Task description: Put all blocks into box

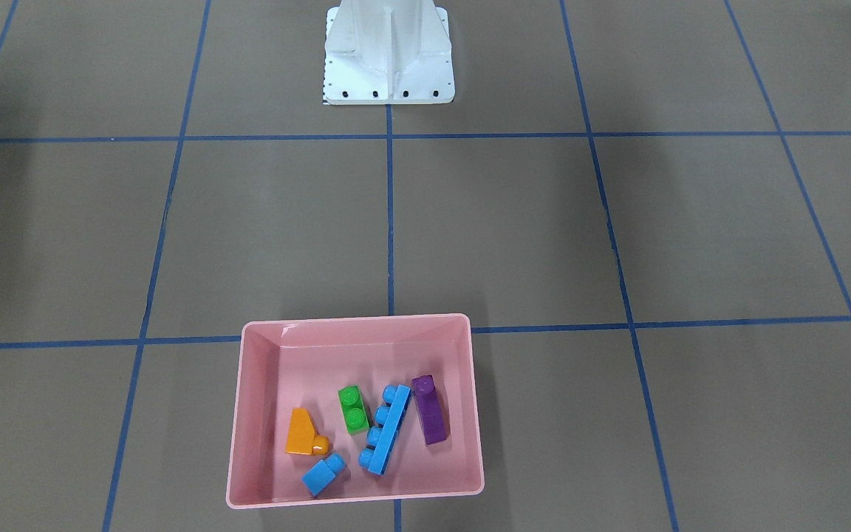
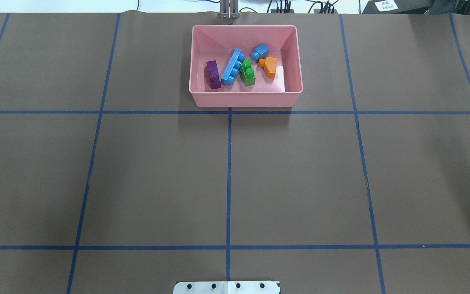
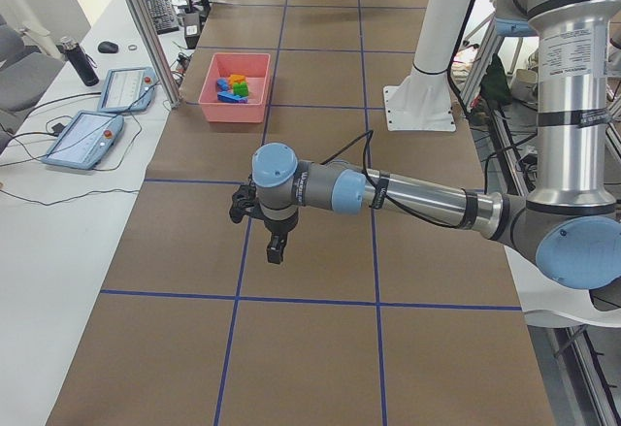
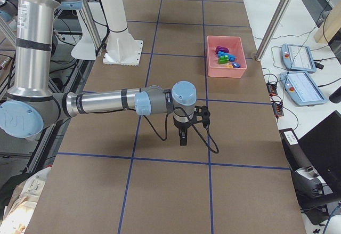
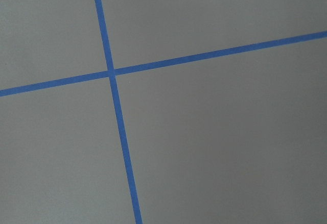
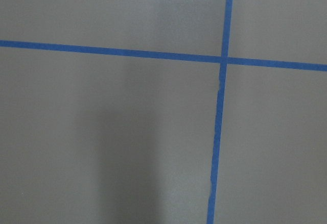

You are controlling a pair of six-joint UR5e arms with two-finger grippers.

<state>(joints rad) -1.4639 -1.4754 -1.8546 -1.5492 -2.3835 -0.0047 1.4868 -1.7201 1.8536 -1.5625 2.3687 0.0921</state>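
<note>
The pink box [image 1: 355,323] stands on the brown table, at the far middle in the overhead view [image 2: 245,102]. All the blocks lie inside it: orange sloped [image 1: 300,432], green two-stud [image 1: 354,408], long light-blue [image 1: 388,430], purple sloped [image 1: 429,419] and small blue [image 1: 322,474]. My left gripper [image 3: 275,248] hangs over bare table, far from the box [image 3: 233,106]. My right gripper [image 4: 183,138] hangs over bare table at the other end. Both show clearly only in the side views, so I cannot tell whether they are open or shut. Both wrist views show only table and tape.
The white robot base [image 1: 388,55] stands at the table's near middle [image 2: 227,288]. Blue tape lines [image 2: 229,179] grid the brown table. Control tablets [image 3: 97,120] lie on a side table beyond the box. A metal post [image 4: 272,26] rises by the box.
</note>
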